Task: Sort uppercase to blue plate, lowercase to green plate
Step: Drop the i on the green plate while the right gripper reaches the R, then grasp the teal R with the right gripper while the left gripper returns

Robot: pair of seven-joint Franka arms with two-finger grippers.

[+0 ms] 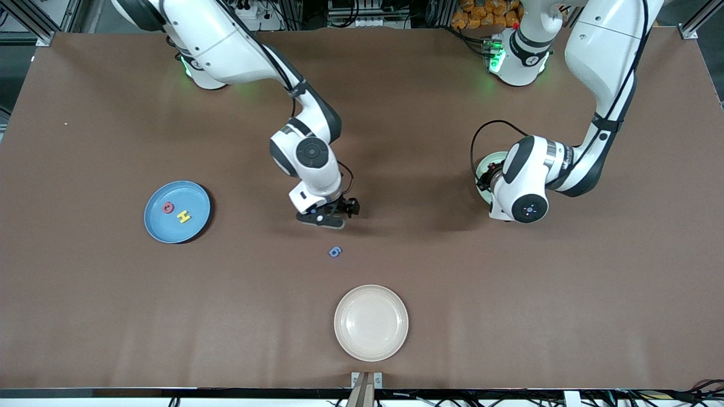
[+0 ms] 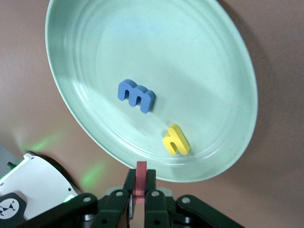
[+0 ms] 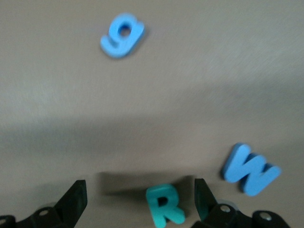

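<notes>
Left gripper [image 2: 137, 199] pinched a small red letter [image 2: 141, 183] above the green plate's [image 2: 95, 57] six-o'clock rim; right gripper [image 3: 140, 194] gaped wide over teal R [image 3: 164, 205]. Brown table [image 1: 565, 316] carried blue plate [image 1: 195, 198] with yellow H [image 1: 184, 216], cream plate [image 1: 371, 322] at six o'clock.

A robotics lab. Two white arms [image 1: 305, 152] stand bolted along one edge of a wide desk [image 1: 113, 316] under a plain brown cover, green status lights glowing at their bases. Aluminium frame posts [image 1: 34, 22] rise at the desk's corners, with cables and power strips [image 1: 254, 11] past its edge. Foam letters [image 3: 164, 204] and plastic plates [image 1: 371, 322] lie as test props.
</notes>
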